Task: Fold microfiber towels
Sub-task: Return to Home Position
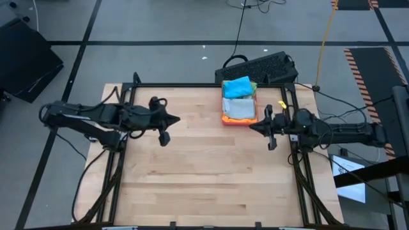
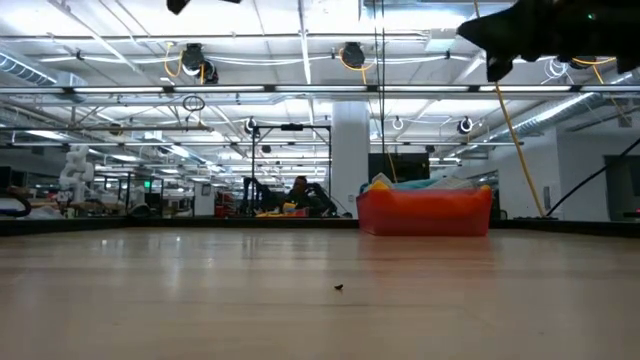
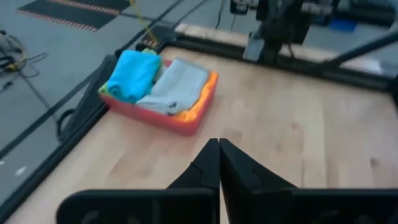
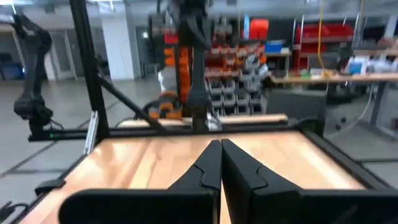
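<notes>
Overhead, low, two wrist views.

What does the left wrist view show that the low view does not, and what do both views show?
Only the left wrist view looks down into the red tray: a folded blue towel lies beside a grey towel, with orange cloth showing at the grey one's edge. It also shows the left tool, shut and empty, above the table. Only the low view shows the room behind, with its ceiling and a person far off. Both show the tray on the wooden table with towels rising over its rim.
</notes>
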